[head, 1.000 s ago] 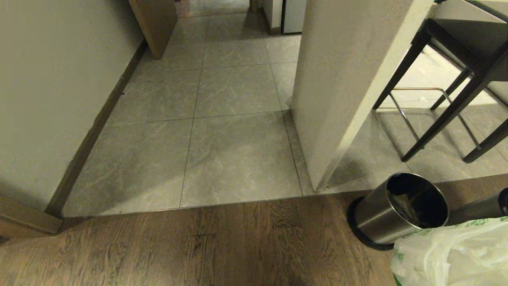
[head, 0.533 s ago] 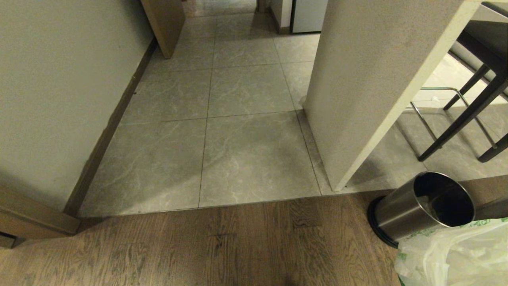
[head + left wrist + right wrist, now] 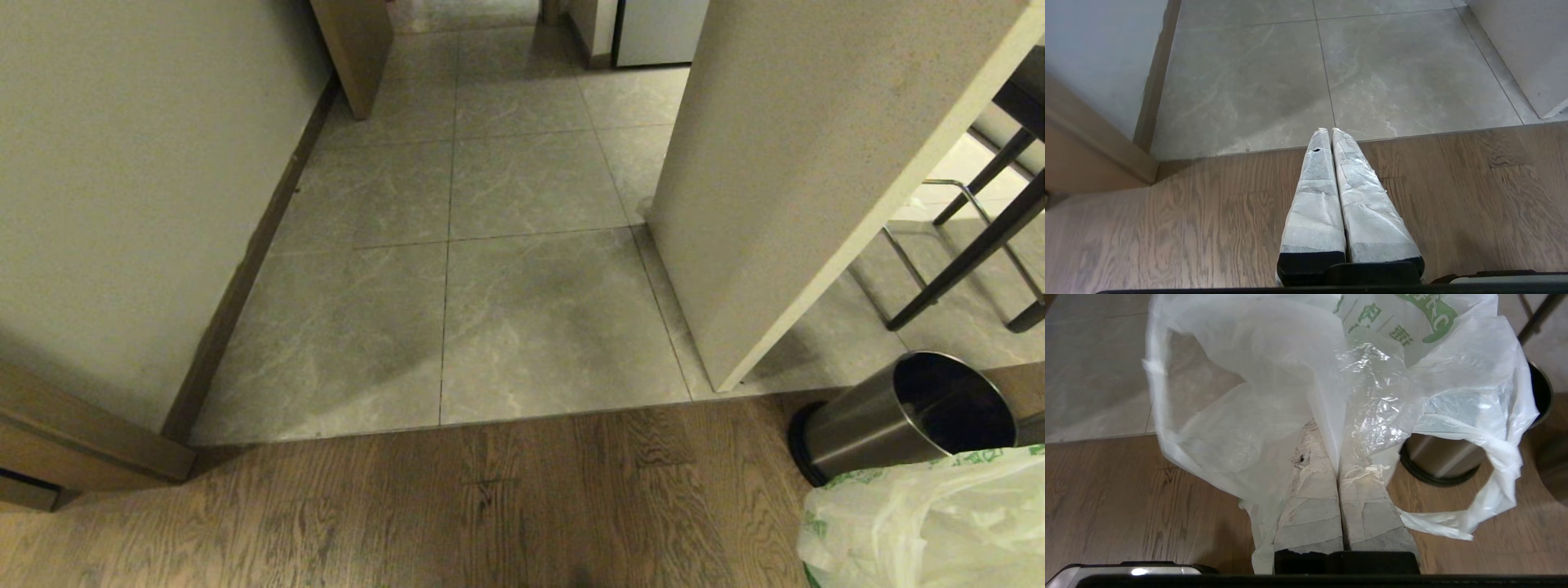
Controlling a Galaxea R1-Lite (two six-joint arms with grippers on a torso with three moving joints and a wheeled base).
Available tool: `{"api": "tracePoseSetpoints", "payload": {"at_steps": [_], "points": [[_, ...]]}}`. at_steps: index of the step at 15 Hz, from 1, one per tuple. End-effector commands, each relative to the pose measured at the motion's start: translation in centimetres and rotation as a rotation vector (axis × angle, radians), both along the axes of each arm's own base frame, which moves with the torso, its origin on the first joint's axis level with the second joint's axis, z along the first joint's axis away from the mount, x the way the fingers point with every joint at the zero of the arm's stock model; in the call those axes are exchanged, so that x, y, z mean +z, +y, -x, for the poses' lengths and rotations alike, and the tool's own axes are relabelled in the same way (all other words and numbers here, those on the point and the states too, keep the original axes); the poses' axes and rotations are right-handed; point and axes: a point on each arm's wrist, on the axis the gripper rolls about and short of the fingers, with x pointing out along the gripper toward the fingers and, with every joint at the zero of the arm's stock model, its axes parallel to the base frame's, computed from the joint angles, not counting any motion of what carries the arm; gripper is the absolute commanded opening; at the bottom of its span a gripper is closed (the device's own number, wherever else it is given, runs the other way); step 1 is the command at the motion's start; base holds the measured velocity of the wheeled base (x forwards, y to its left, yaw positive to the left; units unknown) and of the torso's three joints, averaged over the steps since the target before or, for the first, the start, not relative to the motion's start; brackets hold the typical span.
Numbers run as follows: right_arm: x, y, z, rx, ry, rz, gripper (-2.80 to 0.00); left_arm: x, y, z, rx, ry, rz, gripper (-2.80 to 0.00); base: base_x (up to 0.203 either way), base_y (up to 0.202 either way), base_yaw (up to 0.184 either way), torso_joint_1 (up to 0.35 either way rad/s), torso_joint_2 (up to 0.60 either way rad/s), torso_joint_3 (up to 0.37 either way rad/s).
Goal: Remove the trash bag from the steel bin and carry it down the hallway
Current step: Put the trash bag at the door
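The trash bag (image 3: 1274, 388) hangs pinched in the right gripper (image 3: 1336, 428) beside the steel bin (image 3: 890, 420); a wall corner (image 3: 784, 204) narrows the hallway (image 3: 522, 245); the left gripper (image 3: 1330, 130) is pressed together, empty.

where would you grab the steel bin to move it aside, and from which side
Grip the open top rim of the steel bin from above, one finger inside and one outside. It stands upright with a smooth round wall too wide to span, and its mouth is free, since the trash bag is already out, pinched in the right hand.

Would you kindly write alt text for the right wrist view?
The right gripper is shut on the trash bag, translucent white with green print, draped above the wood-plank floor. Behind it stands the steel bin.
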Motion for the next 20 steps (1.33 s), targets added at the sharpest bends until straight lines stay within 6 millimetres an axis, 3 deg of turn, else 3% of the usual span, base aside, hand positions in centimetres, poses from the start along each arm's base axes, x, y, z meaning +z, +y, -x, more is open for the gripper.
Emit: {"api": "tracePoseSetpoints", "payload": {"at_steps": [1,7,15,20], "points": [[0.0,0.0,-0.01,0.0,0.002,0.0,-2.8,0.0,0.0,0.0,0.001,0.0,0.0,-2.8,0.0,0.0,0.0,0.0,0.0,0.0],[-0.03,0.0,0.01,-0.001,0.01,-0.001,-2.8,0.0,0.0,0.0,0.0,-0.001,0.002,-2.8,0.0,0.0,0.01,0.001,0.0,0.0],[-0.03,0.0,0.01,0.0,0.01,-0.001,-2.8,0.0,0.0,0.01,0.001,-0.002,0.002,-2.8,-0.001,-0.01,0.172,0.004,0.0,0.002],[-0.03,0.0,0.01,-0.001,0.01,-0.001,-2.8,0.0,0.0,0.01,0.001,-0.002,0.002,-2.8,-0.002,0.002,0.018,0.0,0.0,0.0]]}}
